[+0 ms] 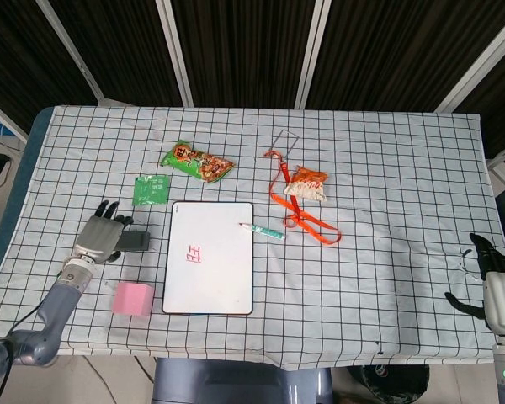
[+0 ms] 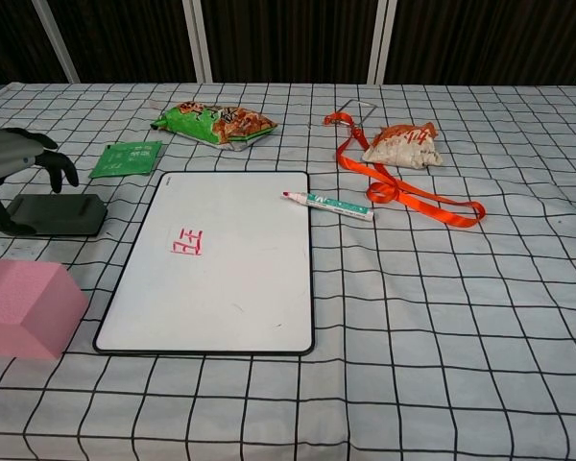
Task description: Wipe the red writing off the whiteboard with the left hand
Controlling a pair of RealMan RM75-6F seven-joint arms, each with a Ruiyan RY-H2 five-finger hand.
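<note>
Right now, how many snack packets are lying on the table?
3: a green snack bag beyond the whiteboard, a flat green sachet to its left, and an orange-and-white packet beside the orange lanyard. None seems hidden.

Setting: robot test lab, not a home. The worktop [image 1: 387, 168] carries a white cloth with a black grid (reads as a staged data-collection surface). Behind it, dark ribbed wall panels [image 1: 244, 50] split by pale metal struts [image 1: 175, 50]. Props laid out well apart: whiteboard [image 1: 210, 257], marker [image 1: 262, 229], snack bags [image 1: 197, 161], orange lanyard [image 1: 303, 215], pink block [image 1: 133, 298]. Bare floor and cables show past the left edge.
</note>
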